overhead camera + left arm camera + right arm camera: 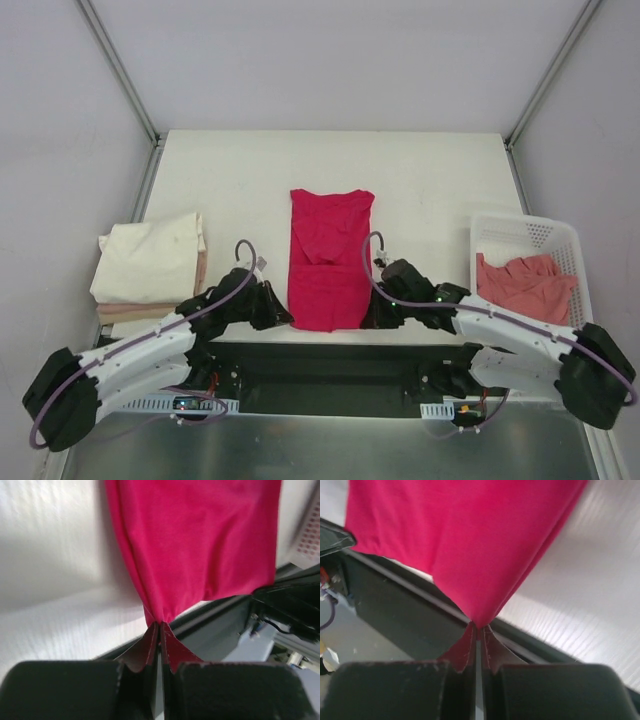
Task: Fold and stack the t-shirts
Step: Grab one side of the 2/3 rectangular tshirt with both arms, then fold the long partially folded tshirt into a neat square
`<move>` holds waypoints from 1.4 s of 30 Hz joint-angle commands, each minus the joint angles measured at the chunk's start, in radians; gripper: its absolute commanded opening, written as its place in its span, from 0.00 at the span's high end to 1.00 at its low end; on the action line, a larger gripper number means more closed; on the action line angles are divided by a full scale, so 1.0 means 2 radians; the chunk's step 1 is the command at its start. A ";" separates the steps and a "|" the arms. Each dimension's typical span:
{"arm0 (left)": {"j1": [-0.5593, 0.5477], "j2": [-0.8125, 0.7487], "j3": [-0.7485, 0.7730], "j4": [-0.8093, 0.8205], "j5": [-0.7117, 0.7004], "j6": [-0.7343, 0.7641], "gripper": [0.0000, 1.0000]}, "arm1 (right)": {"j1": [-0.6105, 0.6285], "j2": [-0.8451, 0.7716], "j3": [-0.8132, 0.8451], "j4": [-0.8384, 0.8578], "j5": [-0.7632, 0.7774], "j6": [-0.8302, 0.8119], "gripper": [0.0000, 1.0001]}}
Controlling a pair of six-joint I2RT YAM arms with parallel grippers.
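White arm links [140, 355], black joints — lilac cables [238, 248] looping; left hand [159, 626], right hand [477, 626] black, angular.

Table [430, 170]: pale and flat, it fills the middle of your top view.
Crimson shirt [328, 255]: centre of frame, lying lengthwise, reaching the table's lower edge.
Folded stack [135, 305]: left of frame, cream shirt [150, 255] on top.
Basket [530, 222]: right of frame, white mesh.

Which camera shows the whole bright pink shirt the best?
The top camera. It shows the whole bright pink shirt lying on the table. The wrist cameras only show close-up corners of it: one pinched in the shut left tool, the other in the shut right tool.
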State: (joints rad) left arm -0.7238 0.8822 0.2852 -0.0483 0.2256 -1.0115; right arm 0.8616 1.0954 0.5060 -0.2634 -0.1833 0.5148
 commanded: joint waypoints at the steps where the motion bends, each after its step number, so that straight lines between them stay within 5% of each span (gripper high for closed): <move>1: -0.038 -0.112 -0.026 -0.023 -0.007 -0.068 1.00 | 0.052 -0.099 0.006 -0.086 0.056 0.051 0.99; 6: -0.042 -0.191 -0.001 -0.042 -0.012 -0.055 1.00 | 0.054 -0.157 0.029 -0.124 0.089 0.043 0.99; 15: -0.035 -0.085 0.149 -0.084 -0.110 0.040 1.00 | 0.013 -0.133 0.162 -0.170 0.185 -0.049 0.99; 24: 0.060 -0.003 0.249 -0.086 -0.094 0.105 1.00 | -0.129 -0.063 0.243 -0.130 0.096 -0.112 0.99; 42: 0.157 0.215 0.398 -0.076 -0.084 0.166 1.00 | -0.248 0.141 0.367 -0.095 -0.044 -0.138 0.99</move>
State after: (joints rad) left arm -0.4496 1.2537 1.0000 -0.2161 0.0700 -0.7380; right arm 0.4183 1.3106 1.1599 -0.4885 -0.2237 0.2695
